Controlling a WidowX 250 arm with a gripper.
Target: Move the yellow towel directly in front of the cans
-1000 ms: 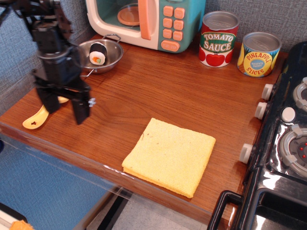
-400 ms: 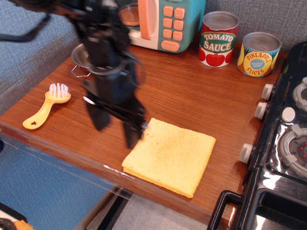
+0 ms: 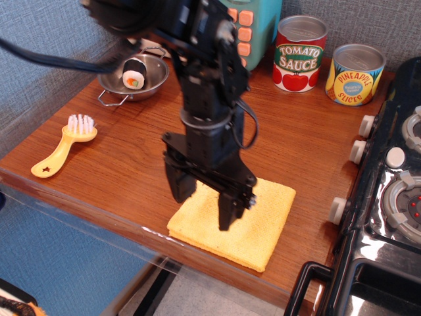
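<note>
The yellow towel lies flat and folded near the front edge of the wooden counter. My black gripper hangs open directly over the towel's left half, fingertips close above it, hiding part of the cloth. The red and white Tomato Sauce can and the yellow and blue Pineapple Slices can stand upright at the back right, well behind the towel.
A toy microwave stands at the back, mostly hidden by my arm. A small metal pan holds a sushi roll at the back left. A yellow brush lies at the left. A black toy stove borders the right.
My gripper has swung from the left side of the counter rightwards and now hangs over the towel. The towel and cans have not moved.
</note>
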